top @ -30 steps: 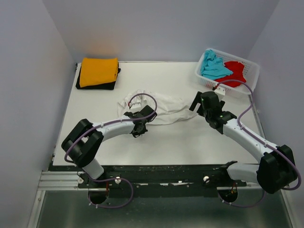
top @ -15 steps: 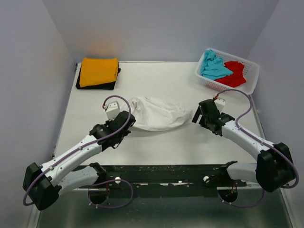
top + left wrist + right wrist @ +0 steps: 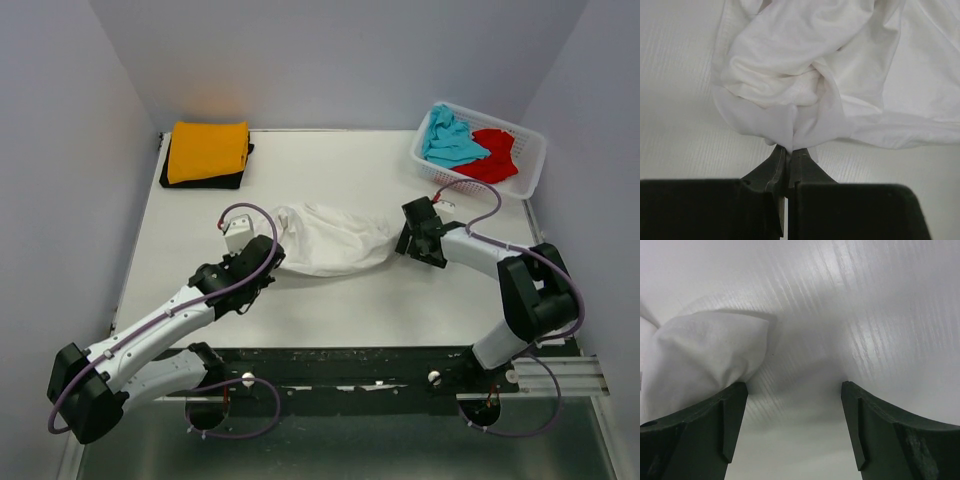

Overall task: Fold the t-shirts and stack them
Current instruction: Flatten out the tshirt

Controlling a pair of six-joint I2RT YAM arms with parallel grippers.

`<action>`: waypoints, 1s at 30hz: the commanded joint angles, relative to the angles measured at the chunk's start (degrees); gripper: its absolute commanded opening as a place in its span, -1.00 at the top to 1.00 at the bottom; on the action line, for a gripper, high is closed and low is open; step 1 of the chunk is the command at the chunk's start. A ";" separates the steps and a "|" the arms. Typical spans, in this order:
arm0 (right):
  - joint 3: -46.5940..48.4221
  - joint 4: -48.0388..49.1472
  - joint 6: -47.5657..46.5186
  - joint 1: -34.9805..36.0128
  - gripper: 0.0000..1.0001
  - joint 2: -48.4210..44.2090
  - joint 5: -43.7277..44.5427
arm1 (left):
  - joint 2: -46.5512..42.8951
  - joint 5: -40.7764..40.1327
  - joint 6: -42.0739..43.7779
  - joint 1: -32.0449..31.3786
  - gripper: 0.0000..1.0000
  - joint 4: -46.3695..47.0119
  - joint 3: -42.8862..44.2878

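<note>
left gripper (image 3: 788, 151) pinching white t-shirt (image 3: 805, 75), right gripper (image 3: 792, 387) spread

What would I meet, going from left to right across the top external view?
Orange-yellow t-shirt → left gripper → white t-shirt → right gripper → turquoise t-shirt → red t-shirt.

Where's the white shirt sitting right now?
Top view: the white t-shirt lies bunched at the middle of the table, left end pinched in the left gripper, right end beside the open right gripper.
</note>
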 commanded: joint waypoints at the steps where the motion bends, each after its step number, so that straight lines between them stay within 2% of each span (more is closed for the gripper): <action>1: 2.58 2.77 -0.19 -0.40 -0.66 2.28 -0.32 | -0.06 -0.43 0.91 0.07 1.00 1.38 -1.16; 11: 1.96 2.14 -3.07 -0.47 -0.66 -4.58 -1.19 | -0.62 0.23 1.17 0.02 1.00 2.02 -1.95; 20: 4.48 5.32 -3.13 -0.64 -0.58 5.96 -0.18 | 0.30 0.25 1.42 0.07 1.00 2.09 -1.85; 23: 4.17 8.14 -2.98 -0.92 -0.37 8.54 -1.24 | 0.54 0.05 1.48 0.02 1.00 2.25 -1.96; 27: 4.32 9.35 -2.35 -0.94 0.15 10.61 -1.45 | 0.47 -0.76 0.94 0.31 1.00 1.46 -2.22; 30: 4.16 9.89 -2.08 -1.02 0.43 11.03 -1.94 | 0.12 -0.89 0.74 0.50 1.00 1.69 -2.54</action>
